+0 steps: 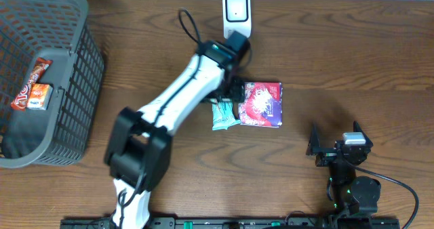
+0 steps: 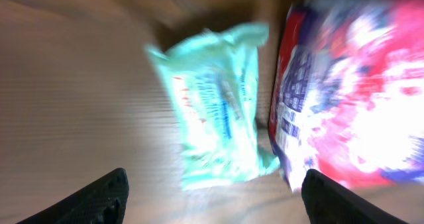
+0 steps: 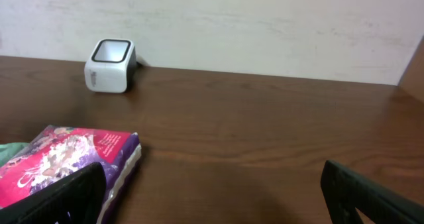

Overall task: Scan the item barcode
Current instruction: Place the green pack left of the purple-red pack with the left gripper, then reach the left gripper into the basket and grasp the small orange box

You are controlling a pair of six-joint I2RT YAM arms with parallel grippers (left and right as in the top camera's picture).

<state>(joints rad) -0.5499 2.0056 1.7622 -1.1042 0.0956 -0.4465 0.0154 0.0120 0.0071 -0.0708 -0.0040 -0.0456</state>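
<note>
A teal snack packet [image 1: 224, 114] lies flat on the table beside a pink and purple bag [image 1: 261, 105]. A white scanner [image 1: 237, 12] stands at the table's far edge. My left gripper [image 1: 230, 93] hovers over the two packets. In the left wrist view, blurred by motion, this gripper [image 2: 215, 177] is open. Its fingers stand wide on either side of the teal packet [image 2: 215, 111] and hold nothing, with the bag [image 2: 351, 98] to the right. My right gripper [image 1: 336, 137] rests open at the front right, facing the bag [image 3: 59, 161] and the scanner [image 3: 110, 65].
A dark mesh basket [image 1: 81, 87] fills the left side and holds snack packets [image 1: 32, 87]. The left arm stretches diagonally from the front edge to the middle of the table. Bare wood lies between the bag and the right gripper [image 3: 212, 171].
</note>
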